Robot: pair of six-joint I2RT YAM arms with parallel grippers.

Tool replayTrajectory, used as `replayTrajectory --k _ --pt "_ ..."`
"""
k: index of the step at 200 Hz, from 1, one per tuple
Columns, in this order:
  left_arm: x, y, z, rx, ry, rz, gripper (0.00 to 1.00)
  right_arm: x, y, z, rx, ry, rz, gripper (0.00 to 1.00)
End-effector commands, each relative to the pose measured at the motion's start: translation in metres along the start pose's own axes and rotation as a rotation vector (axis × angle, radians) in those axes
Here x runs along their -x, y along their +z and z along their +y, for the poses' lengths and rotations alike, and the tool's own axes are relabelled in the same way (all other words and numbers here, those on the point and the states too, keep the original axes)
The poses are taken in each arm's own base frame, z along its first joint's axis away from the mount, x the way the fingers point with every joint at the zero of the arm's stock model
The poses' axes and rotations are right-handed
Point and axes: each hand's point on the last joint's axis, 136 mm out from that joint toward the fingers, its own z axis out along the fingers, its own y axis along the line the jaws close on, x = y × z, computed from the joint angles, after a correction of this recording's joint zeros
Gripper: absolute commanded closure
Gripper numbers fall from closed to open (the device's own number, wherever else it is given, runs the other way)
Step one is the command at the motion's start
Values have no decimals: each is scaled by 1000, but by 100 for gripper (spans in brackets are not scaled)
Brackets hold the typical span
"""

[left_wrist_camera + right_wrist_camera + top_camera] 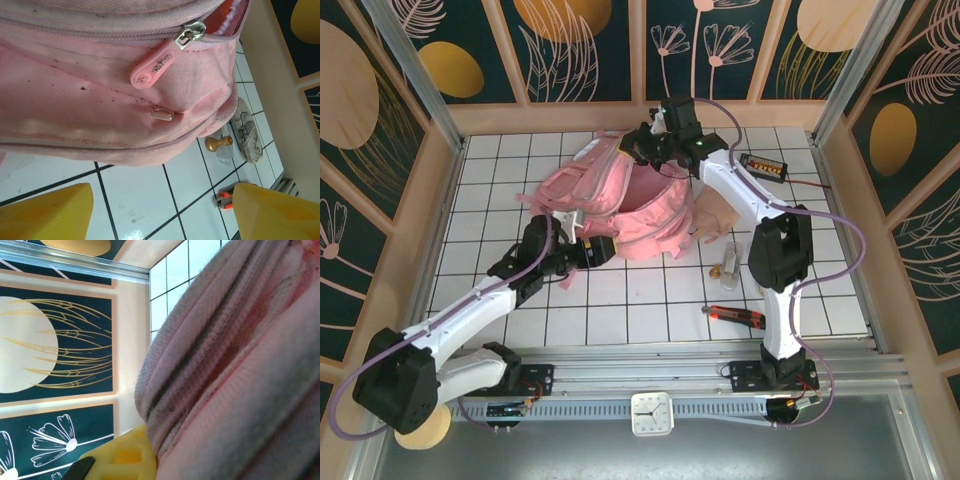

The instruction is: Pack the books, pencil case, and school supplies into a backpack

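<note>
Quick rundown of where we're at. The pink backpack [620, 205] lies in the middle of the white tiled table [620, 320] with its mouth gaping open toward the right arm's side.

Our left gripper [162, 205] hovers well above the table at the bag's near edge. Its yellow fingers [47, 212] are spread wide with nothing between them, so it's fully let go. Right above it in the wrist view is the pink zipper pull [162, 67] hanging off a partly open zip.

The right gripper [642, 148] is up at the far rim of the bag. From its wrist cam we get bunched pink fabric pressed tight against the one yellow finger [125, 455] we can see, so we read it as clamped on the backpack's edge.

Off to the right of the bag, just beside it, lies a pale floppy thing we take for the pencil case [718, 215]. Nearer the arms there's a small brass-coloured piece [723, 268] with a clear bit touching it. Closer to the near edge lies a red-and-black tool [735, 317]. A black box with orange buttons [764, 165] sits at the far right.
</note>
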Motion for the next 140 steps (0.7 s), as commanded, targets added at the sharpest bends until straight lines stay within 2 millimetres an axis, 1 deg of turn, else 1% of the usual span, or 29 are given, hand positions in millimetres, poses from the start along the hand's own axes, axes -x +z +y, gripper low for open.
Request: replayTrajectory --k 1,25,49,61,75,84,106,140 --pt "21 2 -18 -55 53 -67 23 7 -24 70 165 -106 -38 100" --pt "22 9 -14 -24 97 -32 23 1 -25 62 157 -94 -23 100" --pt "20 14 -9 8 134 -6 23 -5 -25 60 172 -71 -9 100" --pt "20 13 -3 37 148 -3 23 -6 -25 59 168 -73 -8 100" --pt "20 12 -1 37 154 -3 22 -7 -24 57 164 -66 -4 100" --pt "22 10 -1 32 156 -6 22 -7 -24 59 170 -66 -3 100" --pt "30 5 -3 -13 146 -31 21 -8 -23 60 174 -64 3 100" --pt "40 5 1 -44 149 -34 22 -9 -23 62 177 -59 5 100"
